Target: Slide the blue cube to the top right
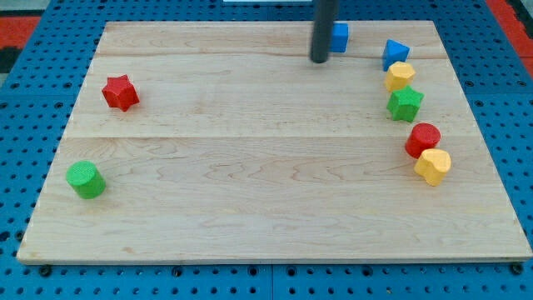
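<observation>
Camera view: pale wooden board [250,167] on blue pegboard. Dark rod, my tip [320,60], at the far edge, touching the left side of the blue cube [339,37]; no jaws to read, only a bare rod. Right side, far to near: blue triangular block [395,53], yellow block [400,76], green star [405,103], red cylinder [423,138], yellow block [433,166]. Left: red star [120,92], green cylinder [86,179].

My tip [320,60] rests on the wooden counter [250,208] near the frame's top centre, touching the left side of the blue cube [339,37]. Down the right side run a blue triangular block [395,53], yellow block [400,76], green star [405,103], red cylinder [423,138] and yellow block [433,166]. At left sit a red star [120,92] and green cylinder [86,179].
</observation>
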